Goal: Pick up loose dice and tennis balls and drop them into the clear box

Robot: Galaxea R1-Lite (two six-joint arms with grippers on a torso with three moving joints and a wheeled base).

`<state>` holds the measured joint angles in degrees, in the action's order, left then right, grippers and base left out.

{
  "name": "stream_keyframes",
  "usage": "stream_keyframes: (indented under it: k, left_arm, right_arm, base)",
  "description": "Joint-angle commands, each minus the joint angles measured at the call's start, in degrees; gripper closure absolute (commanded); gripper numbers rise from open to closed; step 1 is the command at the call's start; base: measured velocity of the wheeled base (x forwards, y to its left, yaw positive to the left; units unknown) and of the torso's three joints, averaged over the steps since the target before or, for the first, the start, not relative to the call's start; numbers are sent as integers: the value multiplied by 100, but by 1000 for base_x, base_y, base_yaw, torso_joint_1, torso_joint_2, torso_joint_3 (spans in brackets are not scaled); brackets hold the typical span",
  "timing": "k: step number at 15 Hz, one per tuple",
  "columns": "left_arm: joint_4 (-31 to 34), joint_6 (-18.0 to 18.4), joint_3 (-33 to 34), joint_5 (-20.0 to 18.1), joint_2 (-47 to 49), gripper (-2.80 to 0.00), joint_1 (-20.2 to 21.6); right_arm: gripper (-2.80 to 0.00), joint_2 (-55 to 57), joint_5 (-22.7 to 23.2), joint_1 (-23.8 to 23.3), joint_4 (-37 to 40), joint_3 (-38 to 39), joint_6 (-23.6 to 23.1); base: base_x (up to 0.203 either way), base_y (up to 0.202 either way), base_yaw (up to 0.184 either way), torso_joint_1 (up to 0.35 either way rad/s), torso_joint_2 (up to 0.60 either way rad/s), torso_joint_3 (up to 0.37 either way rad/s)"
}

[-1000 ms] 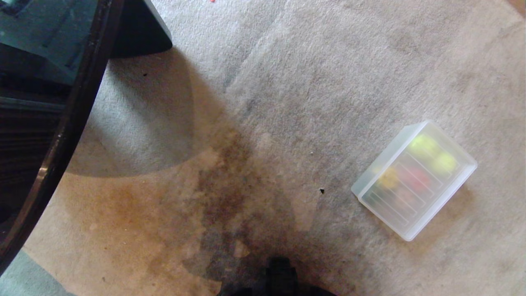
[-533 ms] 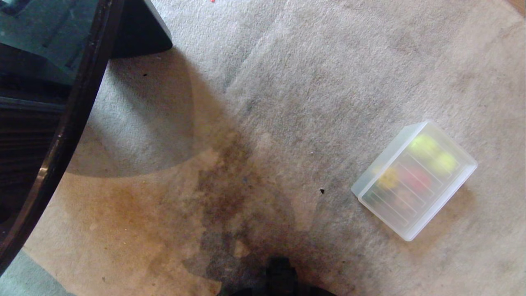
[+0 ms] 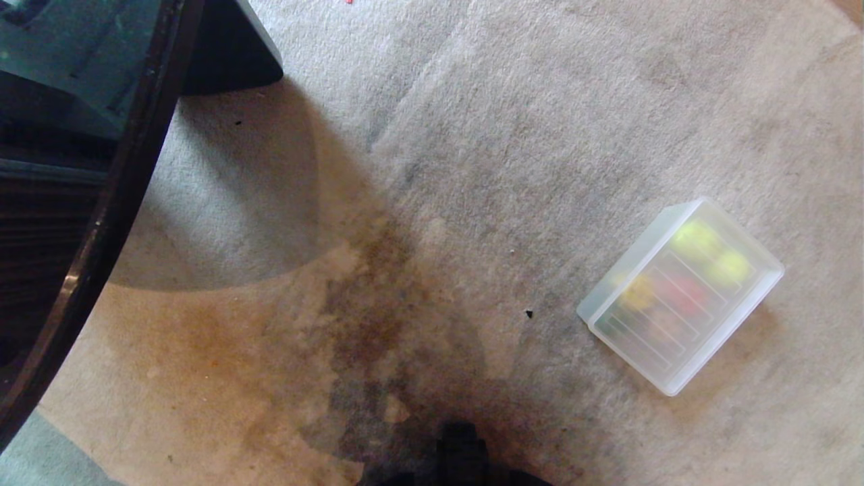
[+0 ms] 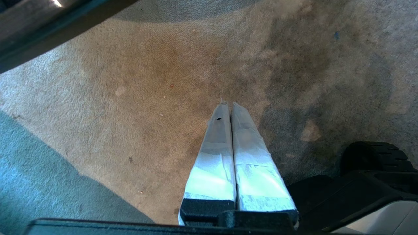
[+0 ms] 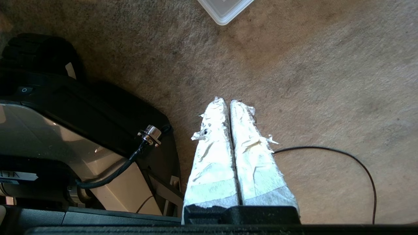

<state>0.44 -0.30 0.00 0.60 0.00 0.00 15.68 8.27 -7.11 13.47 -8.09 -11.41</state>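
The clear box (image 3: 730, 334) rests on the carpet at the right, with a ribbed lid lying on top of it. Through the frosted plastic, two tennis balls (image 3: 696, 237) show as yellow-green blurs at the far end. Beside them are dice, a yellow one (image 3: 638, 291) and a red one (image 3: 685, 291). No loose dice or balls show on the carpet. My left gripper (image 4: 228, 105) hangs shut over stained carpet, holding nothing. My right gripper (image 5: 227, 100) is also shut and empty, short of a corner of the box (image 5: 225, 11). Neither gripper shows in the head view.
A dark curved furniture edge (image 3: 115, 202) runs down the left side. My black base (image 3: 459, 452) sits at the bottom centre of the head view. It also shows beside the right gripper (image 5: 65, 130). A thin black cable (image 5: 343, 156) loops over the carpet nearby.
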Motion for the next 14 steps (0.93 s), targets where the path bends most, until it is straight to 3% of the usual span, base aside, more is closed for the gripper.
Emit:
stream_keyframes:
  k: [1, 6, 11, 14]
  left_arm:
    - [0, -5, 9, 2, 0, 0, 0]
    - [0, -5, 9, 2, 0, 0, 0]
    - [9, -31, 9, 2, 0, 0, 0]
    - [9, -31, 9, 2, 0, 0, 0]
  right_arm:
    - [0, 23, 8, -1, 6, 1, -10]
    - [0, 23, 8, -1, 6, 1, -10]
    - [0, -1488, -557, 633, -451, 380, 387]
    - [0, -1568, -651, 720, -530, 440, 455]
  base:
    - [0, 0, 0, 0, 0, 0]
    - [0, 0, 0, 0, 0, 0]
    - [0, 0, 0, 1, 0, 48]
    - [0, 0, 0, 0, 2, 200]
